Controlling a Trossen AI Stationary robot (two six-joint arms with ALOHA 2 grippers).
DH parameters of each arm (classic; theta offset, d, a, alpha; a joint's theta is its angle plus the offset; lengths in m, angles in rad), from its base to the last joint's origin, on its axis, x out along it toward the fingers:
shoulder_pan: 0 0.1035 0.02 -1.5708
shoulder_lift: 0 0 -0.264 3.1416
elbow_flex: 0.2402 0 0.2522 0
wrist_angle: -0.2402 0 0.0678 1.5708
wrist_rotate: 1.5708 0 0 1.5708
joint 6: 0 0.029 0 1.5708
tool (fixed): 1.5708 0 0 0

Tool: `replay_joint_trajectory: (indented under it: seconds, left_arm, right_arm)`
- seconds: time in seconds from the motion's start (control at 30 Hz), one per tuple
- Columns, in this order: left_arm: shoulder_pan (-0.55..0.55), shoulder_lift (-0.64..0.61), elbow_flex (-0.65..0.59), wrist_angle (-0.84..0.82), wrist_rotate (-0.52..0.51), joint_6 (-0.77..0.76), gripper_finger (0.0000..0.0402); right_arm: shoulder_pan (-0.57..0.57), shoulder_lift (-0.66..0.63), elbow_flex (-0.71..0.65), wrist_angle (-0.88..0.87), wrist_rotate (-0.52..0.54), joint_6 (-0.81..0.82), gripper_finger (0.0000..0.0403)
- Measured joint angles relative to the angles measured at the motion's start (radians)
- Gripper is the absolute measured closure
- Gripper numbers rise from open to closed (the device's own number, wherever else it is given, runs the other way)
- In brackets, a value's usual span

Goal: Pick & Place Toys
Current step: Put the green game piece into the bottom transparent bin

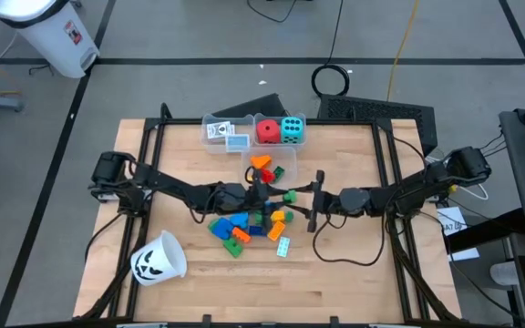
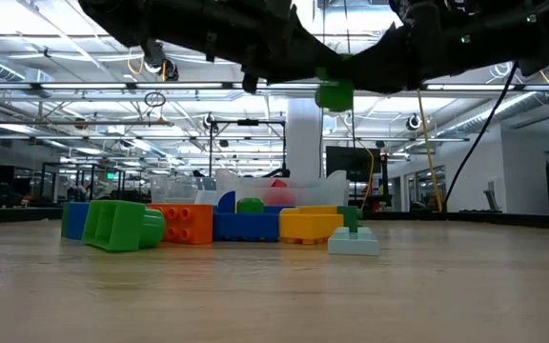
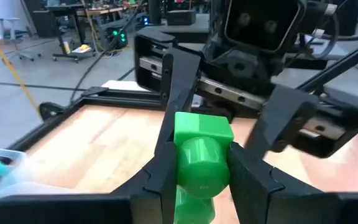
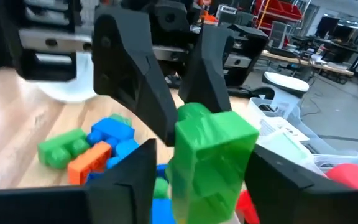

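Fingers of the left gripper (image 3: 194,168) pinch a green block (image 3: 201,163) from both sides, holding it in the air above the middle of the wooden counter (image 1: 335,282). The right gripper (image 4: 197,177) faces the left one across this same block, its fingers spread wide on either side of it and not seen touching it. In the low view the green block (image 2: 334,94) hangs well above the heap of blocks (image 2: 208,224) lying on the counter. From above, that heap (image 1: 249,225) sits just below the two meeting grippers, with blue, orange, green and yellow pieces mixed together. Behind it stand clear bins (image 1: 253,133) holding a red die (image 1: 267,131), a cyan die (image 1: 292,129) and white cards (image 1: 229,134). A white cup (image 1: 158,258) lies tipped over near the counter's front left.
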Motion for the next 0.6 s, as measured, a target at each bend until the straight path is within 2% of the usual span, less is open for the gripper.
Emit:
replay_joint_trajectory:
  seconds: [0.1,0.27,0.33,0.4,0.6]
  left_arm:
    - [0.008,-0.058,0.000,-0.063,-0.056,0.031,0.0288]
    - [0.066,-0.152,0.001,-0.202,-0.210,0.039,0.0288]
    - [0.096,-0.158,0.001,-0.263,-0.174,0.005,0.0288]
    - [0.140,-0.153,-0.002,-0.308,-0.086,-0.045,0.0288]
    - [0.234,-0.052,-0.001,-0.308,0.065,-0.090,0.0288]
  right_arm:
    - [-0.001,-0.005,0.002,-0.002,0.013,0.054,0.0176]
    - [0.006,-0.019,-0.001,-0.059,-0.031,0.080,0.0146]
    - [0.000,-0.033,0.000,-0.076,-0.011,0.070,0.0138]
    - [0.001,-0.040,-0.001,-0.093,-0.008,0.058,0.0134]
    - [0.001,-0.050,-0.001,-0.106,0.002,0.056,0.0134]
